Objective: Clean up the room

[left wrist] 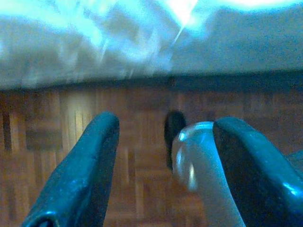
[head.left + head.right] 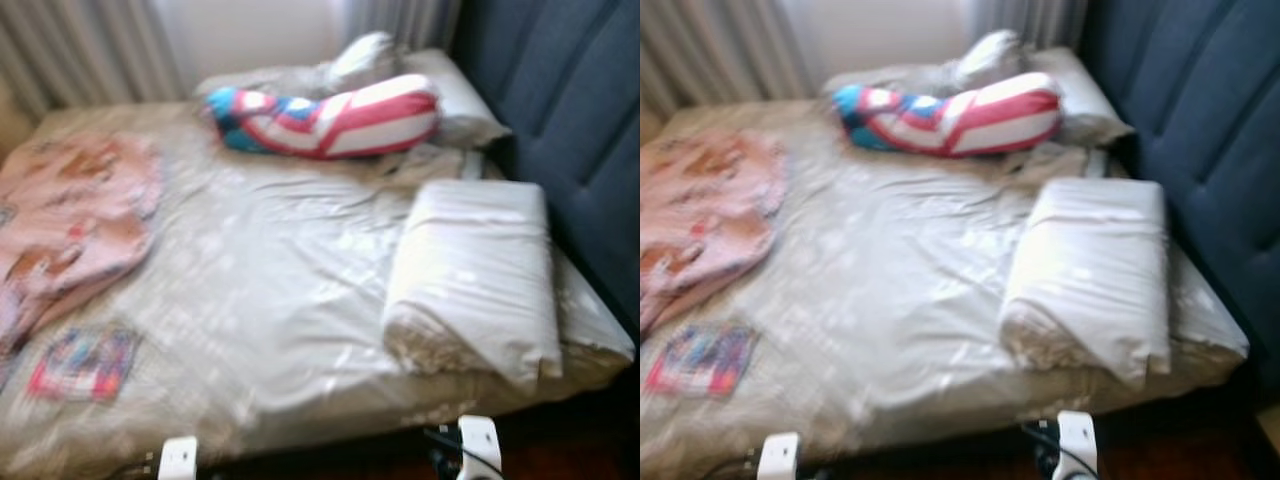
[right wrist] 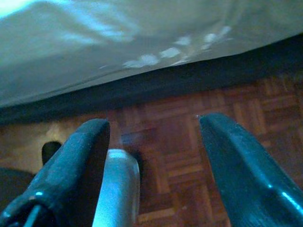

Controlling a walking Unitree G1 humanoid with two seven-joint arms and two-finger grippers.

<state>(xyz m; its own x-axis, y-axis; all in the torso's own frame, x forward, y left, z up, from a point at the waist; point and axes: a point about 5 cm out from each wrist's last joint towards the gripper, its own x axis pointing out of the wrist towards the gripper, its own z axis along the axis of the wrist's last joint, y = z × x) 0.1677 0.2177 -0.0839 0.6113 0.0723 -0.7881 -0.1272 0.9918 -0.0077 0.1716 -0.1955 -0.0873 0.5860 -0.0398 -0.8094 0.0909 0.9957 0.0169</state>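
Note:
A bed with a rumpled grey-beige sheet lies before me. On it rest a pink patterned blanket at the left, a small colourful book or card near the front left, a red, white and blue bolster at the back, and a folded white duvet at the right. My left gripper hangs open above the parquet floor beside the bed's edge. My right gripper hangs open over the floor too, with nothing between its fingers.
A dark blue padded headboard rises along the right side. White pillows lie at the back right, curtains hang behind the bed. Parquet floor runs under the bed edge. The picture is blurred.

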